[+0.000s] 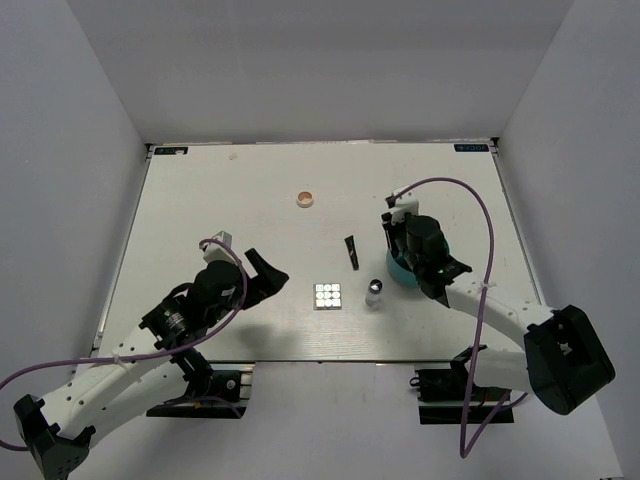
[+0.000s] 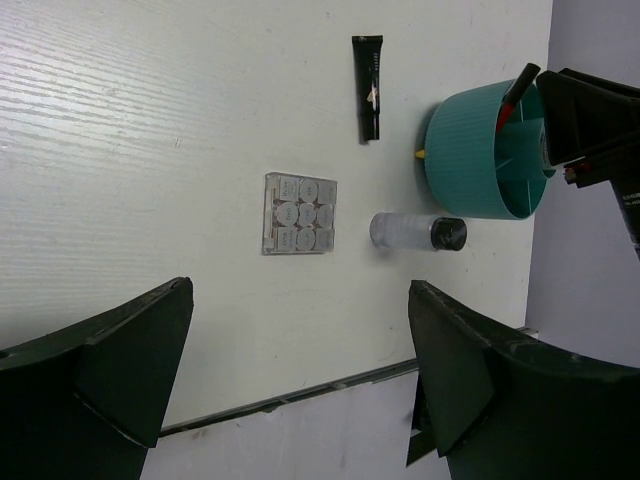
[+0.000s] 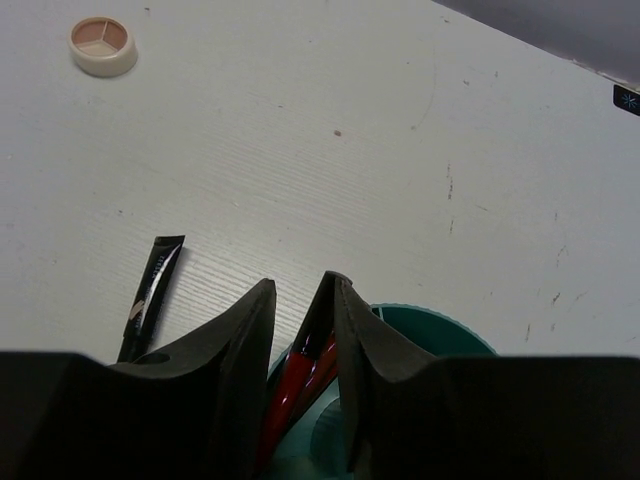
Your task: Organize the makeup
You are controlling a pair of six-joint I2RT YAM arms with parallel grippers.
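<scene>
**Bimanual workcell, makeup partly sorted.** The right gripper [image 3: 300, 290] stands over the teal tub [image 2: 480, 150], which sits right of centre on the table [image 1: 200, 200]. Its jaws are opening to let go of the thin red-and-black pencils [image 3: 305, 378]. The pencils rest steeply with their lower ends inside the tub, a pose that suits dropping long, thin items into a compartment where they cannot roll. The right wrist view shows what appear to be two red shafts side by side, while the left wrist view resolves only one.

The left gripper [image 2: 300, 288] hovers at the near left with its jaws wide apart and nothing between them. It faces the loose items, probably ready for the next pick.

Four items of makeup lie outside the tub:
- **One clear vial** [image 2: 417, 232] with a dark cap stands upright just beside the tub, on its near-left side.
- **One square palette** [image 2: 299, 214] lies flat to the left of the vial. It has nine white pans in three rows of three.
- **One black tube** [image 2: 368, 86] lies flat, far of the palette and vial and near the tub.
- **One round peach compact** [image 1: 305, 199] sits well apart from the rest, toward the far side.

There is one tub. Judged from this layout, the sorting is at an early stage.
</scene>
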